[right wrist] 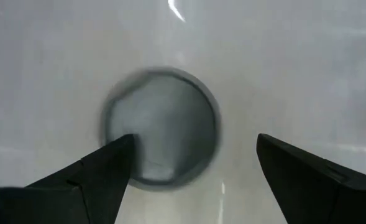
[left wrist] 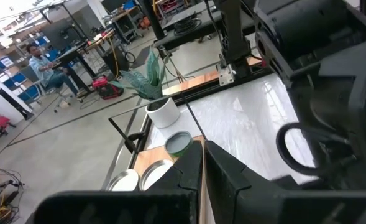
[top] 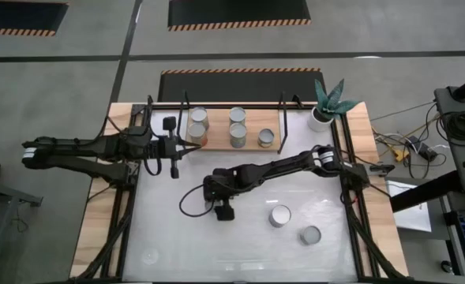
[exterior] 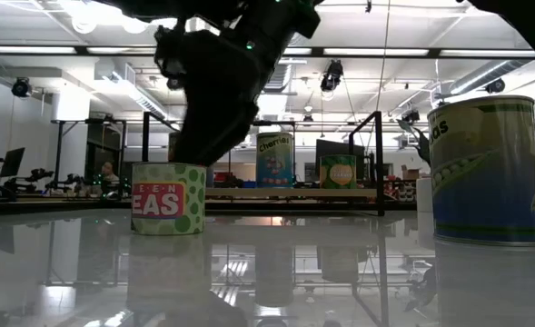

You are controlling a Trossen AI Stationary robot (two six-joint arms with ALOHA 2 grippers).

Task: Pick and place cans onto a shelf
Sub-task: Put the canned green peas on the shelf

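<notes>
My right gripper (top: 215, 193) (right wrist: 195, 142) is open and points down over a can (right wrist: 161, 127) that stands upright on the white tabletop. One finger shows over the lid's edge, the other beside the can. In the low view this can (exterior: 167, 211) has a green-dotted label, with the gripper dark above it. My left gripper (top: 189, 143) (left wrist: 202, 146) is shut and empty at the left end of the wooden shelf (top: 252, 142), which bears several cans (top: 238, 134). Two more cans (top: 279, 215) (top: 309, 234) stand on the table at the near right.
A white plant pot (top: 320, 118) stands at the shelf's right end, and also shows in the left wrist view (left wrist: 164, 113). Black frame rods (top: 350, 189) run along the table's sides. A large can (exterior: 485, 168) stands close to the low camera. A person (left wrist: 43, 59) sits in the room beyond.
</notes>
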